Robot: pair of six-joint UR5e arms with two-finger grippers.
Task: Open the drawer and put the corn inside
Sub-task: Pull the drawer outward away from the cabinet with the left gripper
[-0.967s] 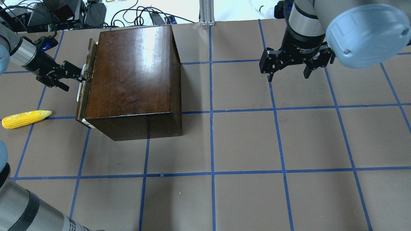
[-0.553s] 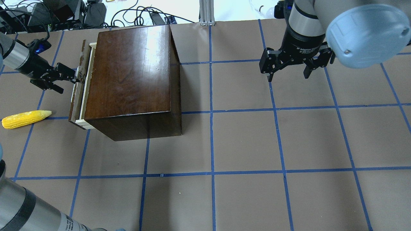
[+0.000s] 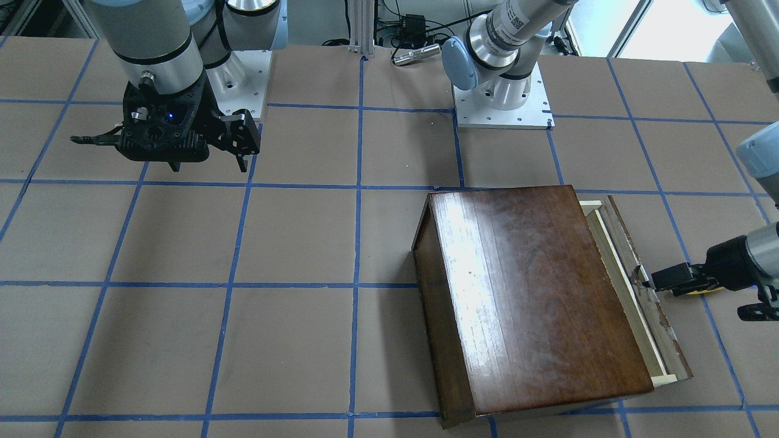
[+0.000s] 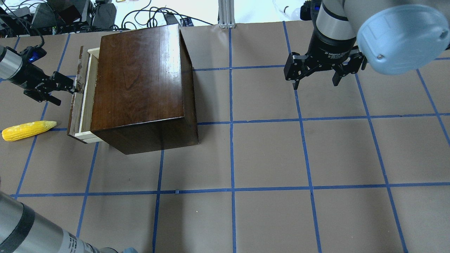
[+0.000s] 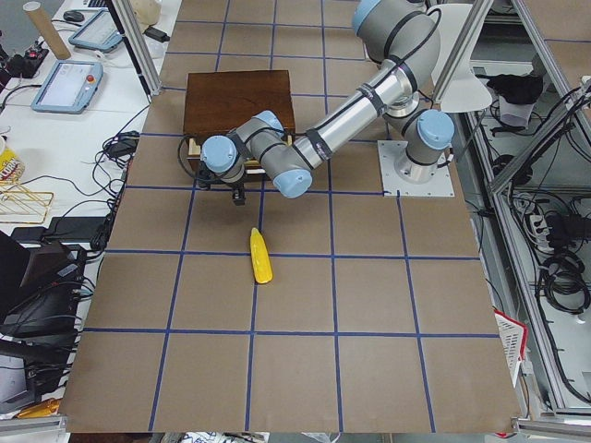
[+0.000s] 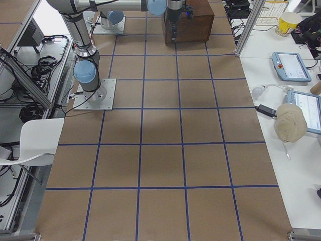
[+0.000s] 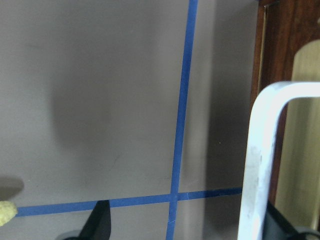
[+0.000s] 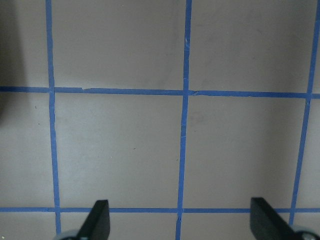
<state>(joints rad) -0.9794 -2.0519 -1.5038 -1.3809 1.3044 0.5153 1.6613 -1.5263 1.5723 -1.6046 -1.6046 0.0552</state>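
Note:
The dark-brown cabinet [image 4: 140,80] stands at the back left of the table. Its drawer [image 4: 85,95] is partly out, with the pale wood sides showing behind the dark front panel [image 4: 75,95]. My left gripper [image 4: 65,95] is open, and one finger [image 7: 280,225] is hooked behind the drawer's pale metal handle [image 7: 257,160]. The yellow corn [image 4: 28,130] lies on the table in front of the drawer, apart from it, and also shows in the exterior left view [image 5: 261,256]. My right gripper [image 4: 315,81] is open and empty above the table at the back right.
The table is brown paper with a blue tape grid [image 4: 232,121]. Cables and equipment [image 4: 70,14] lie beyond the far edge behind the cabinet. An aluminium post [image 4: 226,14] stands at the back middle.
My left gripper has moved left and the drawer has slid out with it, showing its pale sides. The cabinet has turned and shifted slightly. The corn and right arm have not moved.

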